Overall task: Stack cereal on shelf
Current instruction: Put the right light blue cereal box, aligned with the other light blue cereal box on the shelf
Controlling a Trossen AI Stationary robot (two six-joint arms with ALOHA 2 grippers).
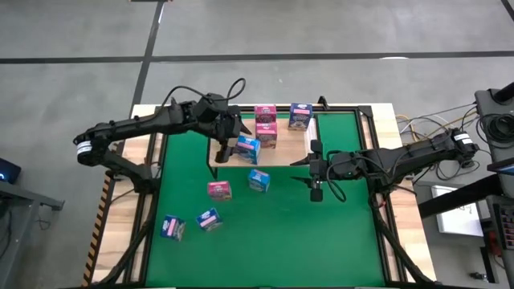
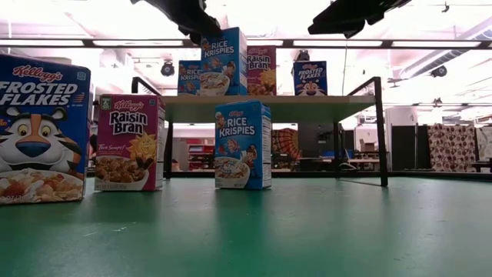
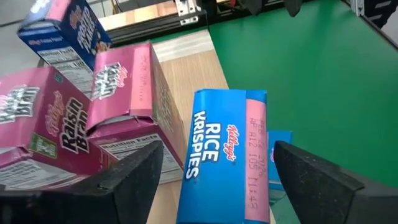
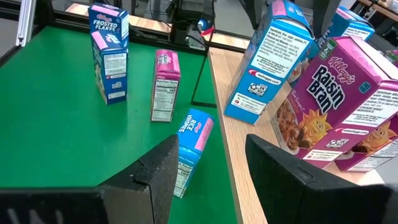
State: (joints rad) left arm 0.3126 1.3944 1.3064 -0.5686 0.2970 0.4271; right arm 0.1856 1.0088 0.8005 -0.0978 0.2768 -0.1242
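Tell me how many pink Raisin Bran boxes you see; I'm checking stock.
3. Two Raisin Bran boxes stand on the shelf, one behind the other. The third stands on the green mat. None seems hidden.

Light blue Rice Krispies box (image 2: 243, 145) with white lettering; pink Raisin Bran box (image 2: 127, 142) showing a yellow sun; dark blue Frosted Flakes box (image 2: 42, 129) with an orange-striped tiger; green mat (image 1: 281, 225); pale wood-grain shelf (image 1: 283, 152).

Five small cereal boxes (image 1: 266, 126) stand on the wooden shelf (image 1: 281, 153): two pink, two light blue, one dark blue. Four more boxes (image 1: 218, 190) stand below on the green mat.
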